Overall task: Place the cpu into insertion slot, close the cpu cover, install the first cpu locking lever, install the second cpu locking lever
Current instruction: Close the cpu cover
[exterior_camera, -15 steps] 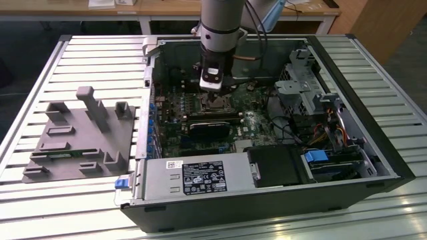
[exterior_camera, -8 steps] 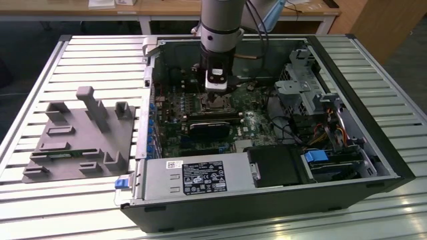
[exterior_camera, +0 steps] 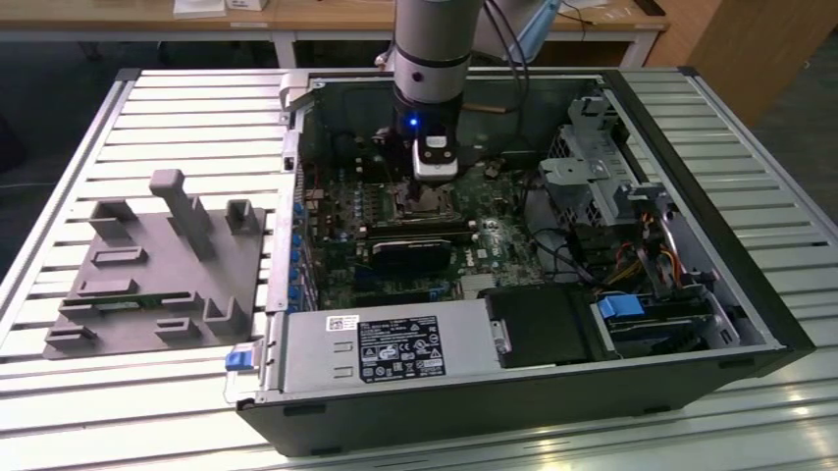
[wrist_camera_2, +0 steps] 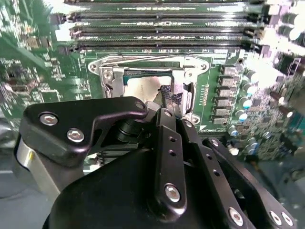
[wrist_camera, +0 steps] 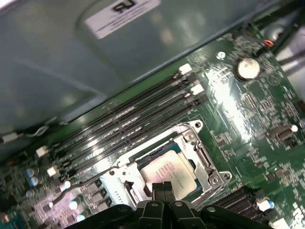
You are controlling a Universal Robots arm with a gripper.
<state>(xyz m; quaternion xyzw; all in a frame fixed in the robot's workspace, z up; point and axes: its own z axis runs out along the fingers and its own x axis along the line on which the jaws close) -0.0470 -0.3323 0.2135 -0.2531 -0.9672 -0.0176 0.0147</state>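
In the exterior view an open case (exterior_camera: 524,412) lies on a slatted worktop (exterior_camera: 131,392), and the arm drops in from 12 o'clock. Its hand (exterior_camera: 427,188) sits over the slot (exterior_camera: 422,206), which is toward 11 o'clock of the green board (exterior_camera: 504,245). A grey power supply (exterior_camera: 392,348) fills the case's 6 o'clock edge. A grey fixture (exterior_camera: 157,265) stands on the worktop at the case's 9 o'clock, close beside it. In the first wrist view the cpu (wrist_camera: 171,169) lies flat in the slot, silver top up. The cover (wrist_camera: 129,177) is down around it, so the chip shows through the cover's window. The hand (wrist_camera: 162,187) has its two black fingertips together with nothing between them, at the chip's near edge; whether they touch the metal I cannot tell. A thin wire lever (wrist_camera: 81,185) juts out beside the cover. The long memory slots (wrist_camera: 128,121) run just beside the slot. The second wrist view shows the cpu (wrist_camera_2: 142,88), the cover (wrist_camera_2: 110,76) and the hand (wrist_camera_2: 167,98) set the same way.
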